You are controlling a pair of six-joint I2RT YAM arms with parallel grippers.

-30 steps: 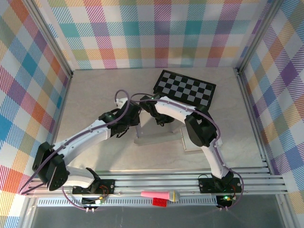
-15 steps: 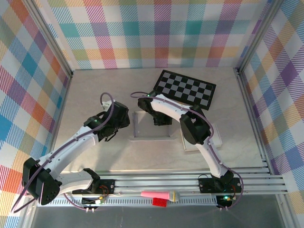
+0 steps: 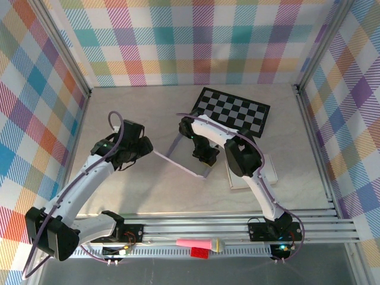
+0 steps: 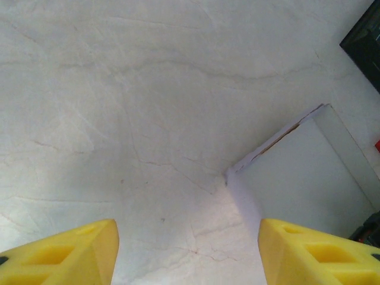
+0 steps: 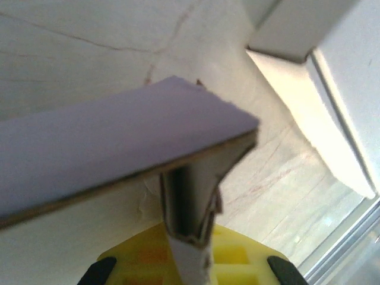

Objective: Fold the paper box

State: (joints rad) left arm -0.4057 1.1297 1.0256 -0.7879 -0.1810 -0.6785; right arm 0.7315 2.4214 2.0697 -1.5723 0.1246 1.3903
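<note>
Pinching the paper box (image 5: 119, 136) edge, right gripper (image 5: 187, 252) jaws hold it tilted; left gripper (image 4: 190, 249) jaws gape above the worktop (image 4: 119, 89).

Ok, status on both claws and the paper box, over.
Left claw open, off the paper box. Right claw shut on its edge, one side raised off the table. Checkerboard behind, not in the way.

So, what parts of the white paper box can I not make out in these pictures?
Top view: the right arm hides where the right jaws pinch the white paper box.
Right wrist view: the box is blurred and cut by the left edge.
Left wrist view: box cut by the right edge.
</note>
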